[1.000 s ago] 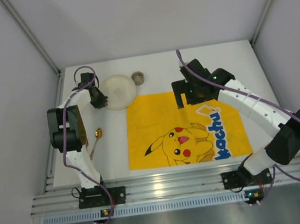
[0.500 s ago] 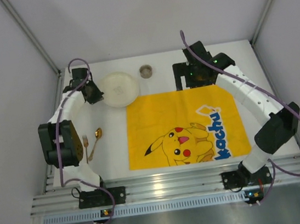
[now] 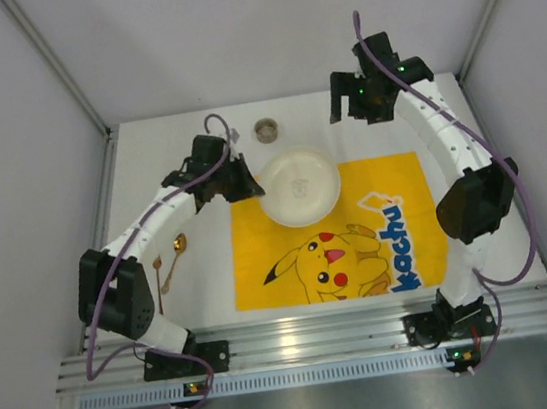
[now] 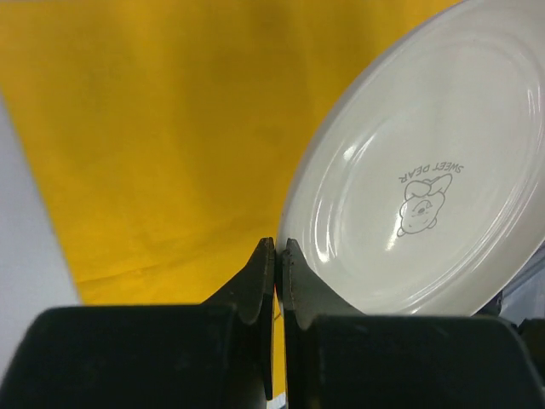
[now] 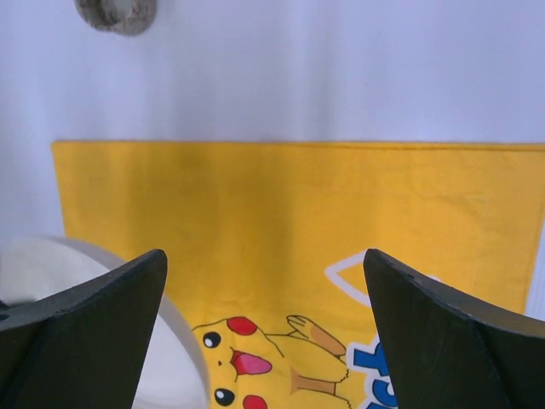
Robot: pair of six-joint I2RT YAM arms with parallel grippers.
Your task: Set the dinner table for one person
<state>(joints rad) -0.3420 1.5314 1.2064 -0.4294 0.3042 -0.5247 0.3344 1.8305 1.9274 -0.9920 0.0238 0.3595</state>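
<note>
Over the last second the round cream ceramic plate [image 3: 299, 187] has travelled right, from the bare far-left part of the tabletop to the far-left corner of the mat. The left arm carried it there, and the right arm has swung back toward the far edge.

At the left, a slim gold metal fork [image 3: 159, 271] and a gold metal spoon [image 3: 177, 245] lie side by side on the dinner table [image 3: 208, 284]. The table is the large plain white top with an aluminium rail [image 3: 322, 339] along its near edge.

The left gripper [image 3: 245, 185] is pinched tight on the plate's left rim. Its wrist view shows the black jaws almost meeting there and the plate tilted over yellow cloth, with a small cartoon bear printed at the plate's centre. Whether the plate touches the cloth cannot be told. Its far edge reaches past the mat's far border.

Just beyond the plate, a small round grey-brown cup [image 3: 266, 130] stands on bare white top. The yellow rectangular cartoon-printed cloth mat [image 3: 359, 244] lies in the middle of the table.

At the far right, the right gripper [image 3: 355, 113] hangs with its jaws spread wide, holding nothing.
</note>
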